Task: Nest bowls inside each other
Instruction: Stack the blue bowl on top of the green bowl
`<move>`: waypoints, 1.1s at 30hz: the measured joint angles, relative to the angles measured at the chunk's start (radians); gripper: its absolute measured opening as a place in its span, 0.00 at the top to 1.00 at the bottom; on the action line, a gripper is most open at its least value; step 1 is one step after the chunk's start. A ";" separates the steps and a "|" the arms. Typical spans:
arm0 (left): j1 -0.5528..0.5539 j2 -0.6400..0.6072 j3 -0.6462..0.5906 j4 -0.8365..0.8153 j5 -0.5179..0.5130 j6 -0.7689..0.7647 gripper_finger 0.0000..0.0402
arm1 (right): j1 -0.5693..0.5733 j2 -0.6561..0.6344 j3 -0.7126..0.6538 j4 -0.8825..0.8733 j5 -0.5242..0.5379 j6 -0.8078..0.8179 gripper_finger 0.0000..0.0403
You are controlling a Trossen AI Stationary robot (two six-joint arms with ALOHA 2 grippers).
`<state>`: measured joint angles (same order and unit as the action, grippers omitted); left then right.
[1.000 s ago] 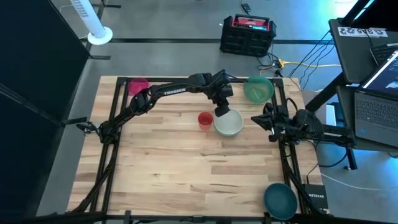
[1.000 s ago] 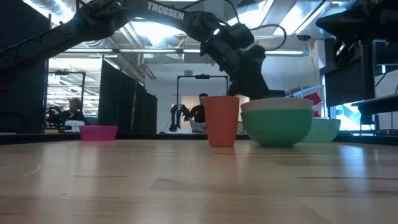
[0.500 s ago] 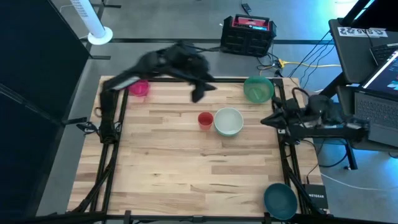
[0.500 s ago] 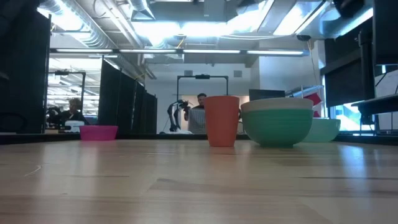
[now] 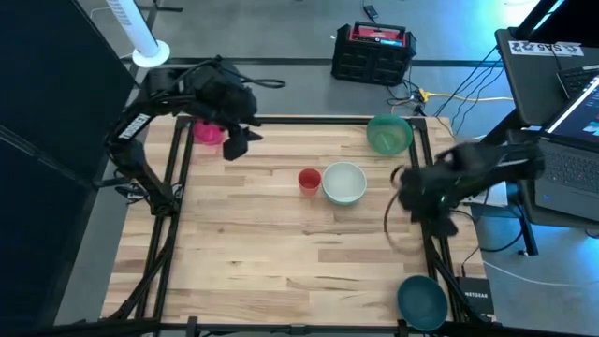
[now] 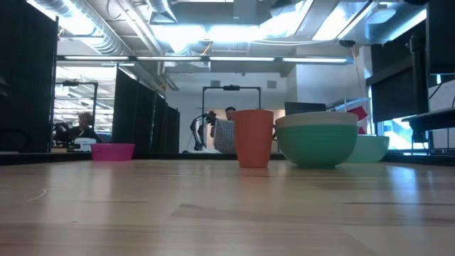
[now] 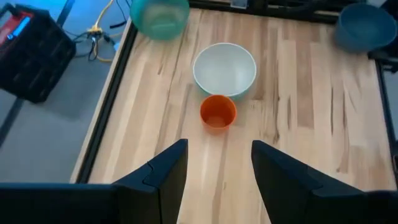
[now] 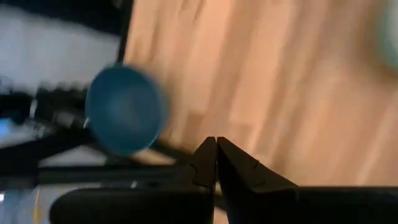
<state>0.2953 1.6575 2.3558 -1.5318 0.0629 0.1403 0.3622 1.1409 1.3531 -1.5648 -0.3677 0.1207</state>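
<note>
A white bowl nested in a green bowl [image 5: 344, 183] [image 6: 316, 139] stands mid-table beside a red cup [image 5: 309, 180]. A pale green bowl [image 5: 388, 134] sits at the far right edge, a pink bowl [image 5: 208, 131] at the far left corner and a teal-blue bowl [image 5: 421, 301] at the near right corner. My left gripper [image 5: 234, 143] [image 7: 214, 165] hangs open above the far left corner, next to the pink bowl, and holds nothing. My right gripper [image 5: 416, 192] [image 8: 216, 155] is shut and empty, raised over the right edge and pointing down toward the teal-blue bowl [image 8: 124, 111].
Black rails run along the table's left and right edges [image 5: 168, 215]. A black and red case [image 5: 372, 51] sits on the floor behind the table, and laptops [image 5: 562, 140] stand on the right. People show far off in the room [image 6: 227, 128]. Bare wood lies across the near half [image 5: 281, 262].
My left gripper has risen from over the white bowl and drawn back to the far left corner, staying open; the nested bowls have stayed put. My right arm has moved toward the near side along the right edge and tipped its shut gripper downward.
</note>
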 joint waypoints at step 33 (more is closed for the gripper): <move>0.000 -0.034 0.000 -0.004 0.004 0.176 0.60 | 0.737 0.271 -0.406 0.576 0.196 1.053 0.52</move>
<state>0.2955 1.6238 2.3558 -1.5360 0.0673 0.3159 1.0992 1.4120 0.9474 -0.9893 -0.1714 1.1740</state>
